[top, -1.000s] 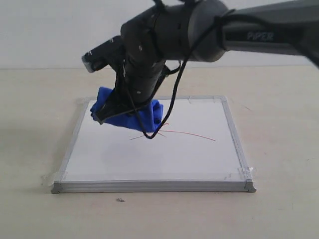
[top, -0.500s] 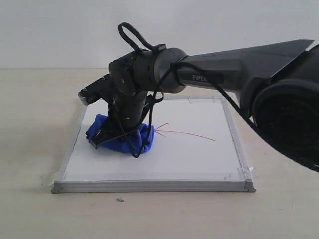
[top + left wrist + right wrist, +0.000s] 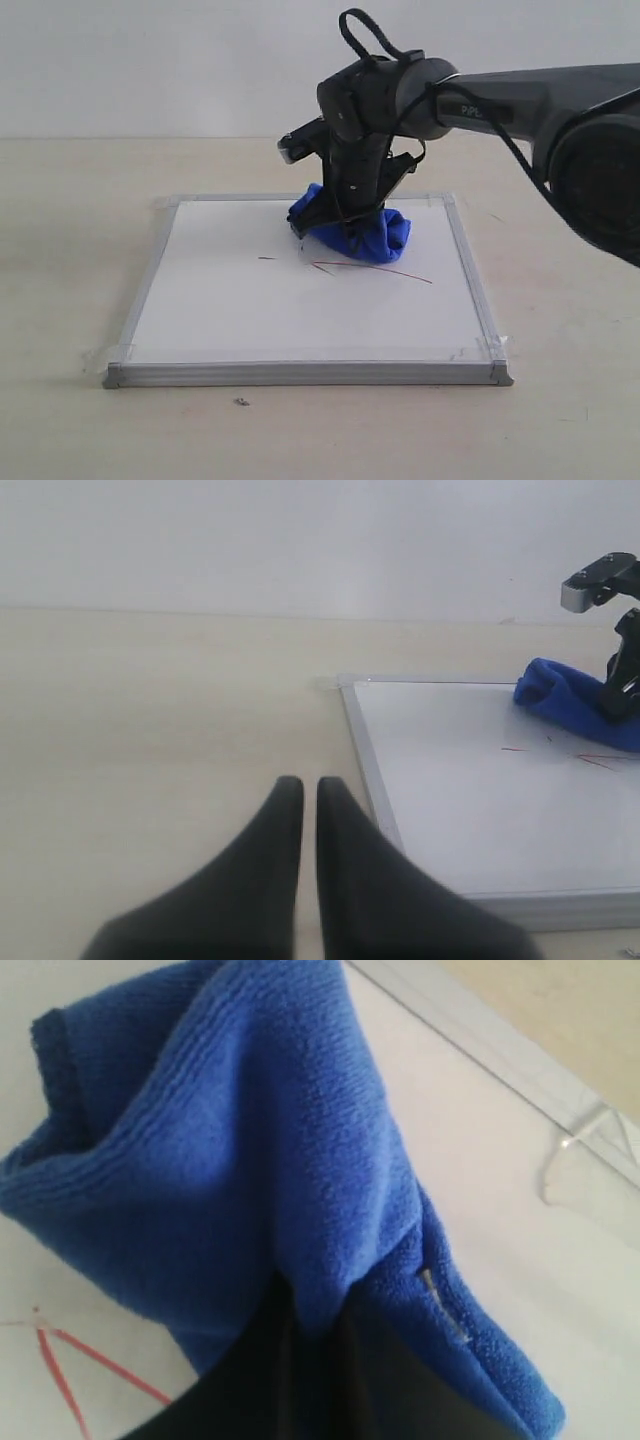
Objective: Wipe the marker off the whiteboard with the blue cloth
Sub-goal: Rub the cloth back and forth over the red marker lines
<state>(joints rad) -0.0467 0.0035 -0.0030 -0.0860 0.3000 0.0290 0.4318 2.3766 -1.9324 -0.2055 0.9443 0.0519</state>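
Although the exterior view takes in the whole whiteboard [image 3: 250, 310] lying flat on the pale worktop [image 3: 60, 250], it hides how the right hand [image 3: 325, 222] grips, because the arm's dark wrist stands in front of the fingers. The right wrist view fills that gap: two dark fingers [image 3: 245, 1380] are pinched on a fold of the blue cloth [image 3: 378, 238], whose fuzzy bulk bulges out past them and fills most of that picture. The same close view shows the board's silver-grey frame and a piece of clear tape at a corner just beyond the cloth. From the exterior view the cloth sits bunched on the board's far right part, near the far edge of the frame. The marker [image 3: 372, 267] lies just in front of it: a short dash, one short red stroke and one longer curved line running toward the right side of the frame. The cloth's lower edge seems to rest on the board right beside the marks, though whether it covers any of them is hard to say. Only the left wrist view shows the left hand [image 3: 309, 785]. Its fingers are drawn together with a thin slit between them and hold nothing, over bare worktop just beside the board's left frame.
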